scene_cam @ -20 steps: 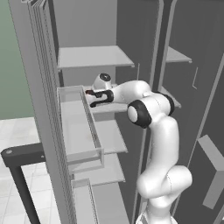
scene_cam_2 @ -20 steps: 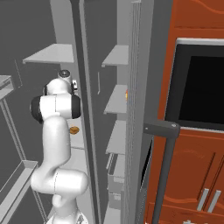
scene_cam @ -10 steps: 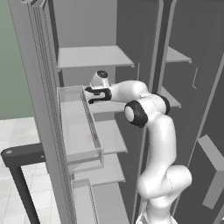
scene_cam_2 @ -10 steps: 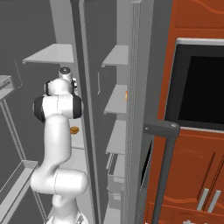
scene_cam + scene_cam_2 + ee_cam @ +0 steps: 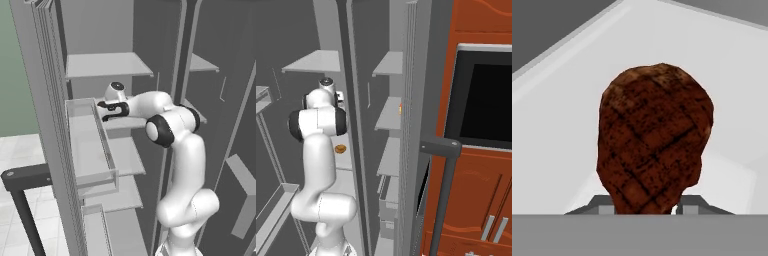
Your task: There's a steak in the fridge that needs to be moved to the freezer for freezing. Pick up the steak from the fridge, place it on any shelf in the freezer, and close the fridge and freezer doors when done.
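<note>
- Largely open: fridge (image 5: pixel 107 65), the wider compartment, with broad pale shelves and a clear door bin (image 5: pixel 87 142) swung out to the left of them.
- Beside the fridge, to the right past the divider: freezer (image 5: pixel 202 63), narrower, short shelves with a small orange-yellow item partly visible on one, door open too.
- Reaching into the fridge at mid height, above a middle shelf: gripper (image 5: pixel 104 111), at the end of the white arm.
- Between the fingertips (image 5: pixel 601 206), low in the hand view: steak (image 5: pixel 654 135), dark red-brown with grill marks, over the pale fridge shelf.
- Jaws drawn in partway and seated against both flanks of the steak; judged a closed grip on it, not yet carried out of the fridge.
- Handling, as a judgement: light, soft and yielding, likely a little slick; best pinched across the thick middle, not the thin edge, and with moderate squeeze only.
- Also on a lower fridge shelf, below the gripper: small orange disc (image 5: pixel 340 148), not the target.
</note>
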Controlling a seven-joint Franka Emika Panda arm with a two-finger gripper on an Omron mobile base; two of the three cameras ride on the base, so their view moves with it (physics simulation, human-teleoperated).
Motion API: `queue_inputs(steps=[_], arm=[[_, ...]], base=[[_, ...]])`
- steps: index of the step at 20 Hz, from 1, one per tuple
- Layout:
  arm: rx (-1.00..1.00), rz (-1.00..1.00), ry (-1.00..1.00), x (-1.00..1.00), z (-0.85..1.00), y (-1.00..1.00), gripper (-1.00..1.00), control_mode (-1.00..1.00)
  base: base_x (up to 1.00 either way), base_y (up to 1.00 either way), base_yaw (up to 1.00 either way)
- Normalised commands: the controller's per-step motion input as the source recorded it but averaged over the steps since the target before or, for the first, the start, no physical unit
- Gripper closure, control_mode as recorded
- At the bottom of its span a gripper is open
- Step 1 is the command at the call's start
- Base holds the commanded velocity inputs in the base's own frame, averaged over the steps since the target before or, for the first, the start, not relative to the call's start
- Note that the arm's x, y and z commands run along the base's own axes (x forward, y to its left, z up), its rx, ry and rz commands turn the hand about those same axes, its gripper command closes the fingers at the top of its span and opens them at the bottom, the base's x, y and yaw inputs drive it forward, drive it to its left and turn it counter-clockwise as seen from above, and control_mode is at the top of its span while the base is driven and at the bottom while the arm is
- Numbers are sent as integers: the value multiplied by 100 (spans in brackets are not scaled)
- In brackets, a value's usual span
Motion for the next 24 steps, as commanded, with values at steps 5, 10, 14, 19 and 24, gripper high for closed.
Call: queue_inputs(steps=[5, 10, 14, 19, 24], arm=[[2, 0, 3, -78, -25, -21, 100, -100], [5, -1, 5, -81, -4, -20, 100, -100], [2, -2, 7, -86, 39, -10, 100, -100], [2, -2, 17, -83, 49, -12, 100, -100], [0, -5, 18, -79, 82, -18, 100, -100]], base=[[0, 0, 0], [0, 0, 0], [0, 0, 0], [0, 0, 0], [0, 0, 0]])
